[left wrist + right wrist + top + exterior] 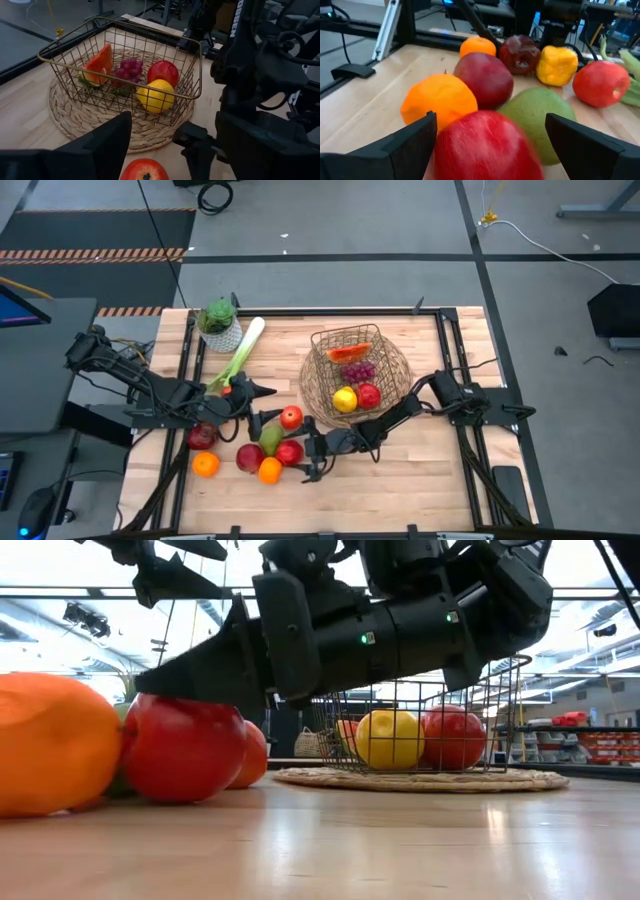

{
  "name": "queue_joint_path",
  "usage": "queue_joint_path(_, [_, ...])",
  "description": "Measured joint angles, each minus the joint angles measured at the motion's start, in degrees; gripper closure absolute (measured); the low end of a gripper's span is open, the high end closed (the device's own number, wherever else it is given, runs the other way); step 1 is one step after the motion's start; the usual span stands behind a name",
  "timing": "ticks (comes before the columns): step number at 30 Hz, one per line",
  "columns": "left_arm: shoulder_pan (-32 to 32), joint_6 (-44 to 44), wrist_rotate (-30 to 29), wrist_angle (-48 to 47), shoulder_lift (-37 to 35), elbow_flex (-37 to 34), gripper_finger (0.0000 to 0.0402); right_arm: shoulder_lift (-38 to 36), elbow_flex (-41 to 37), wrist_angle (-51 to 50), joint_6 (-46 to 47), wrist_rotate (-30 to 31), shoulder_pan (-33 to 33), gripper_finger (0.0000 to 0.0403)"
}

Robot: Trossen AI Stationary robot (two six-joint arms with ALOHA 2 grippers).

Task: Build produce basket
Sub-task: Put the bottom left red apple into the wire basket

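The wire basket [355, 368] sits on a round woven mat and holds a red-orange slice, purple grapes, a yellow fruit and a red apple. On the wood to its left lie the loose fruits. My right gripper [305, 455] is open and low at the table. Its fingers stand on either side of a red apple [487, 145], beside the green pear [532, 117] and an orange [437, 100]. My left gripper [268, 406] is open and points toward the basket, with another red apple [145, 170] on the table below it. The leek [240, 352] lies at the far left.
A potted plant [220, 325] stands by the leek at the far left. More fruit sits near the left arm: a dark red apple [520, 52], a yellow pepper [557, 65], a second orange [477, 47] and another red apple [485, 80]. Bare wood lies near the right edge.
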Motion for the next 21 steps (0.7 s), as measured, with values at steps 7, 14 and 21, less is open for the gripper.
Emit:
queue_joint_path(7, [0.00, 0.00, 0.00, 0.02, 0.00, 0.00, 0.0108, -0.08, 0.03, -3.18, 3.18, -1.29, -0.09, 0.0027])
queue_joint_path(14, [0.00, 0.00, 0.00, 0.02, 0.00, 0.00, 0.0108, -0.13, 0.07, -3.97, 3.36, -1.18, -0.01, 0.0028])
queue_joint_path(21, [0.00, 0.02, 0.00, 0.02, 0.00, 0.00, 0.0108, -0.15, 0.04, -3.82, 3.40, 0.24, 0.29, 0.0056])
